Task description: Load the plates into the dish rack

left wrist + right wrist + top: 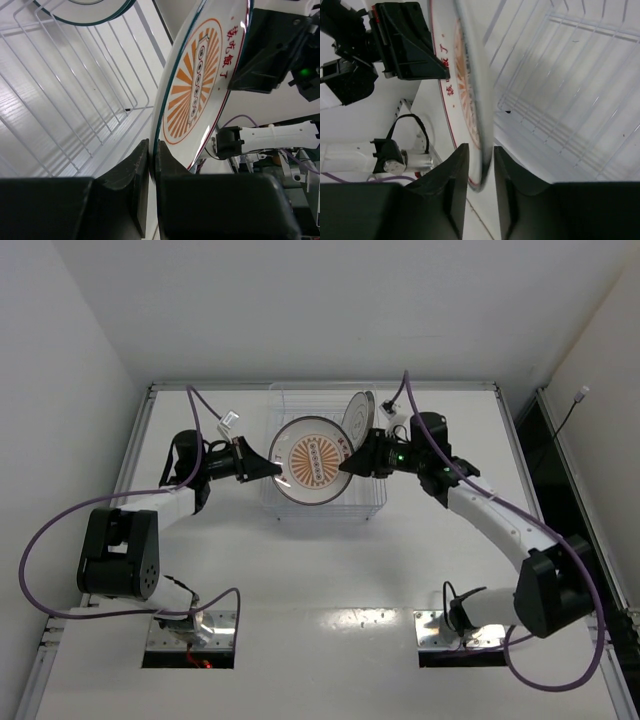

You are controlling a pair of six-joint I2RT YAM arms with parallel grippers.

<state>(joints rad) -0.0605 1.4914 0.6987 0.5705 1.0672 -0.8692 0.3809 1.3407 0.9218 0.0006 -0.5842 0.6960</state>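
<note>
The top external view shows the sunburst plate (312, 462) tipped up over the clear dish rack (375, 496) at the far middle of the white table (330, 580). Its orange centre faces the camera, with the left gripper (272, 468) at its left edge and the right gripper (352, 462) at its right edge. From there the fingers are too small to judge, and it is not clear whether the plate's lower edge touches the wires. The left wrist view settles the left side: both black fingers (132, 175) are pinched tight on the thin rim, so that gripper is clamped on the sunburst plate. This view also shows small red characters (231, 46) beside the orange rays, which are unreadable from above, and the other arm's black finger lying against the plate's face near the far rim. The right wrist view sees the same plate edge-on. The rim runs down between the two fingers (452, 185), which sit close on either side of it, but I cannot tell whether they are pressing it. A second plate (358, 418) stands nearly upright in the rack's back right part, just behind the held one. The left wrist view shows only an arc of it, with a thin dark rim, above the white rack bars.
</note>
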